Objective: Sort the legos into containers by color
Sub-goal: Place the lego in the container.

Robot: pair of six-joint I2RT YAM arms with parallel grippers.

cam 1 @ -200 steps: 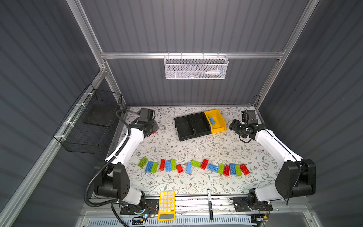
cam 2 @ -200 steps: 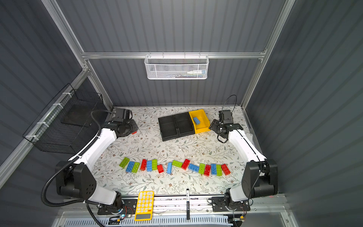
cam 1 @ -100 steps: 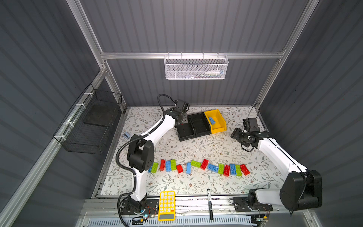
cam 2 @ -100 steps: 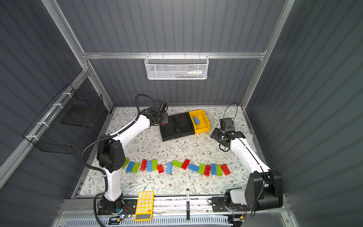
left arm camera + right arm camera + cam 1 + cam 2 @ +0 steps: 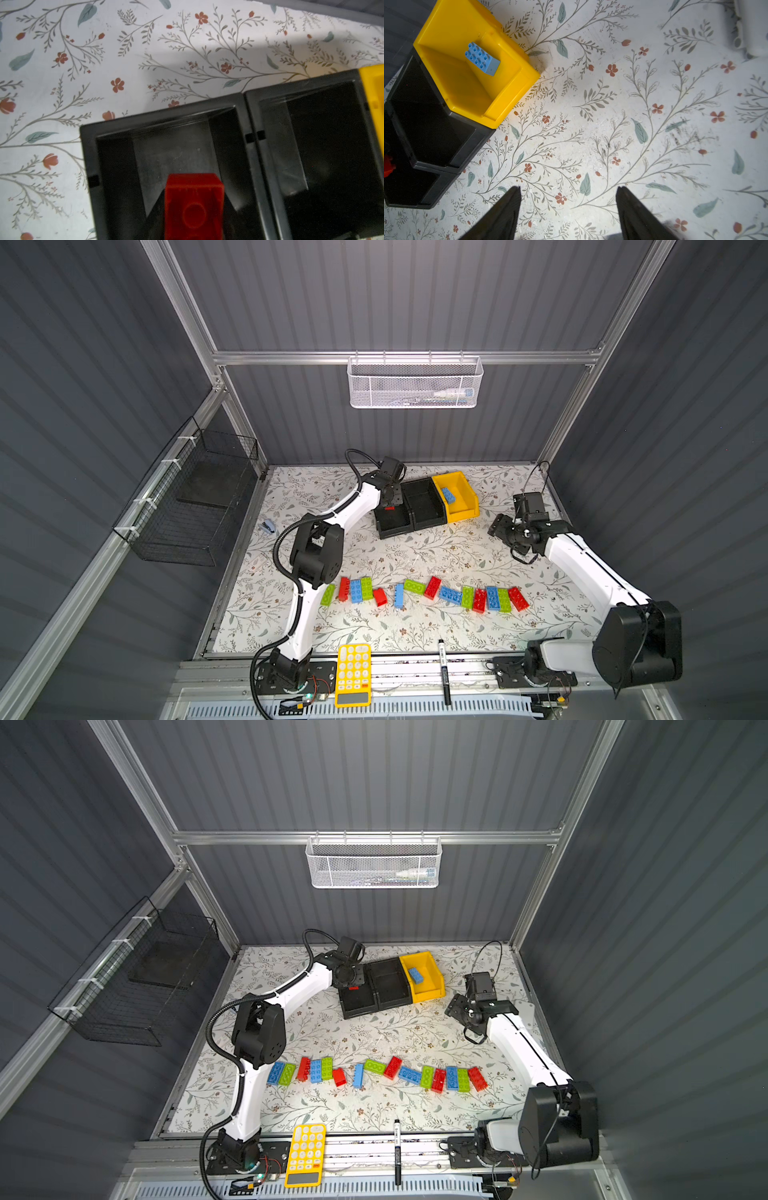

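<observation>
The red brick [image 5: 194, 207] was clamped between the fingers of the left gripper [image 5: 390, 504], above the end black bin [image 5: 89, 158]. The right gripper [image 5: 568, 191] held its fingers apart over the flowered mat [image 5: 612, 104], with the yellow bin [image 5: 529, 76] and its blue brick [image 5: 481, 58] ahead of them.

The floral table [image 5: 436, 547] holds a row of red, blue and green bricks [image 5: 450, 594] across lower centre, with two black bins [image 5: 428, 526] and a yellow bin [image 5: 462, 514] above centre.
</observation>
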